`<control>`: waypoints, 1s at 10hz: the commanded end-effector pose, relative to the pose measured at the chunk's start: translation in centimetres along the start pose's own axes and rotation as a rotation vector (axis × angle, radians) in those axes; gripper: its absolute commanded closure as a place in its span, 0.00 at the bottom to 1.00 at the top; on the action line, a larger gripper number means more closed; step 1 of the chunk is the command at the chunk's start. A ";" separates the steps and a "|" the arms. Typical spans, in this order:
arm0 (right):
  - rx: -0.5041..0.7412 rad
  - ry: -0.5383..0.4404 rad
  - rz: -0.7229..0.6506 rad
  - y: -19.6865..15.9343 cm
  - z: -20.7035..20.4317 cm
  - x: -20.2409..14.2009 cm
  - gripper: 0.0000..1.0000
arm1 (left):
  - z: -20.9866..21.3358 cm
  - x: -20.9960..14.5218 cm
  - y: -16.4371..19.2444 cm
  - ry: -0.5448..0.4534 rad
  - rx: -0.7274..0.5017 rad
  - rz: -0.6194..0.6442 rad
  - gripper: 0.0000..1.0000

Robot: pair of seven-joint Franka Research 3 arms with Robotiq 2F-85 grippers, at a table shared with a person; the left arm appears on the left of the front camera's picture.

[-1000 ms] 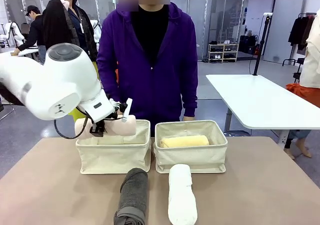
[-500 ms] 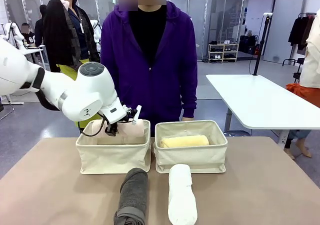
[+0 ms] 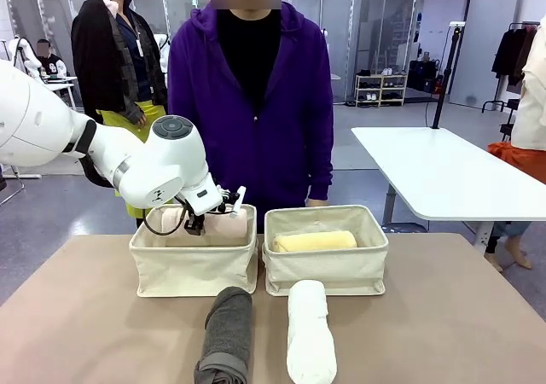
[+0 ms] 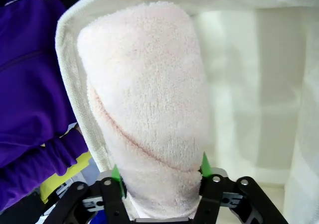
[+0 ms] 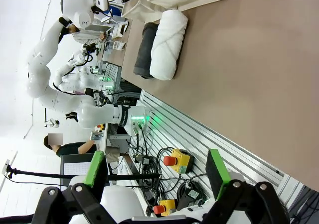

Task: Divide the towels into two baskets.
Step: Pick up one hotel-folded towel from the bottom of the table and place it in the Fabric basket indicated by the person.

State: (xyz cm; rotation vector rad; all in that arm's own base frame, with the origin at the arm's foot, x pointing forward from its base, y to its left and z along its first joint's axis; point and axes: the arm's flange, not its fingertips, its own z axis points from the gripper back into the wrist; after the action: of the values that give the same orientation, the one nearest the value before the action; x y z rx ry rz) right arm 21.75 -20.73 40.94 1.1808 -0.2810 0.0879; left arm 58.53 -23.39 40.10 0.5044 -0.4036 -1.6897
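Observation:
The pale pink towel (image 3: 229,228) lies in the left basket (image 3: 194,269), and my left gripper (image 3: 217,215) reaches into that basket. In the left wrist view the pink towel (image 4: 147,89) rests against the basket wall (image 4: 75,109), and my left gripper (image 4: 159,171) has both green pads pressed to the towel's sides. The yellow towel (image 3: 314,241) lies in the right basket (image 3: 325,269). The dark grey towel (image 3: 226,333) and the white towel (image 3: 310,337) lie side by side on the table in front of the baskets. My right gripper (image 5: 155,169) hangs open over the table's near edge with nothing between its fingers.
A person in a purple hoodie (image 3: 252,102) stands right behind the baskets, a hand near the right basket's far rim. The brown table (image 3: 444,316) has free room left and right of the towels. The white towel (image 5: 167,45) and the grey one (image 5: 144,50) lie far from my right gripper.
My left arm has swung down and to the right, lowering the pink towel from above the left basket's rim down into the basket. The other towels have not moved.

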 end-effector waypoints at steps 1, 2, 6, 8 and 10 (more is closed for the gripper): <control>0.005 -0.010 0.019 0.3 0.0 0.1 0.00 | 0.9 0.0 0.1 0.015 0.012 0.009 0.00; 0.005 -0.010 0.019 0.3 0.0 0.1 0.00 | 1.0 0.1 0.0 0.023 0.014 0.015 0.00; 0.005 -0.010 0.019 0.3 0.0 0.1 0.00 | 1.0 0.3 0.3 -0.006 0.015 0.023 0.00; 0.005 -0.010 0.019 0.3 0.0 0.1 0.00 | 1.0 0.3 0.3 -0.006 0.015 0.023 0.00; 0.005 -0.010 0.019 0.3 0.0 0.1 0.00 | 1.0 0.3 0.3 -0.006 0.015 0.023 0.00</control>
State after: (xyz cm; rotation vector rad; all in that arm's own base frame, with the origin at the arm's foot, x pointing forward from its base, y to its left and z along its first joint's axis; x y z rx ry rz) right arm 21.75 -20.73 40.94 1.1808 -0.2815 0.0881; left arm 57.81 -24.21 40.76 0.4897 -0.4273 -1.6525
